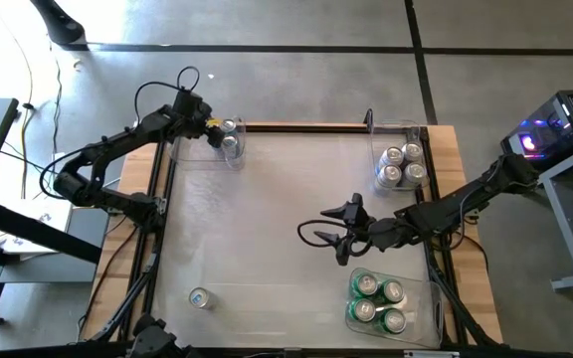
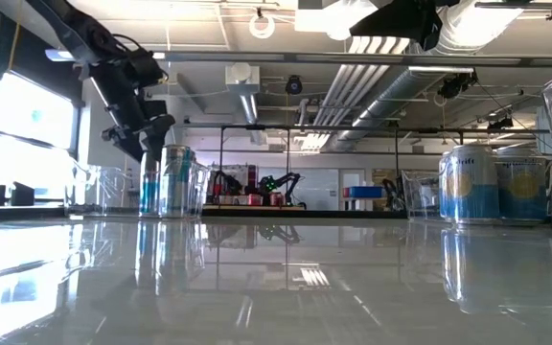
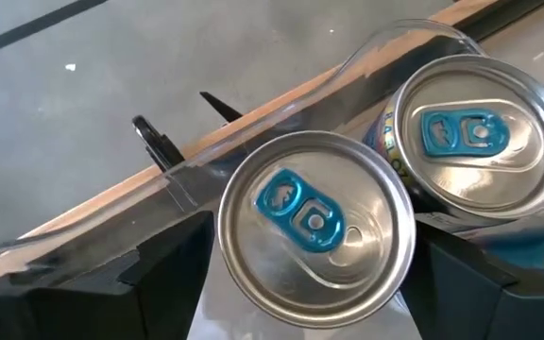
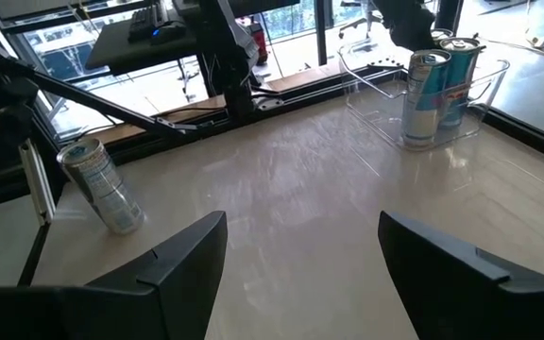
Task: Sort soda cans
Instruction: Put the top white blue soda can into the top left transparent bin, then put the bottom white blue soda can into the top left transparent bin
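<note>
Left gripper [image 1: 219, 132] is straddling a blue can [image 3: 314, 225], fingers apart, upper left; right gripper [image 1: 318, 231] is hovering open mid-frame

The glossy table [image 1: 267, 229] carries three clear bins [image 1: 402, 167] and one lone can [image 1: 199, 297].

Three cans [image 1: 230, 136] in far-left bin [image 1: 192, 154], four [image 1: 400, 165] in far-right bin [image 1: 421, 129], four [image 1: 378, 300] in near-right bin [image 1: 431, 308]; lone can [image 1: 199, 297] on table [image 1: 277, 219] near-left.
</note>
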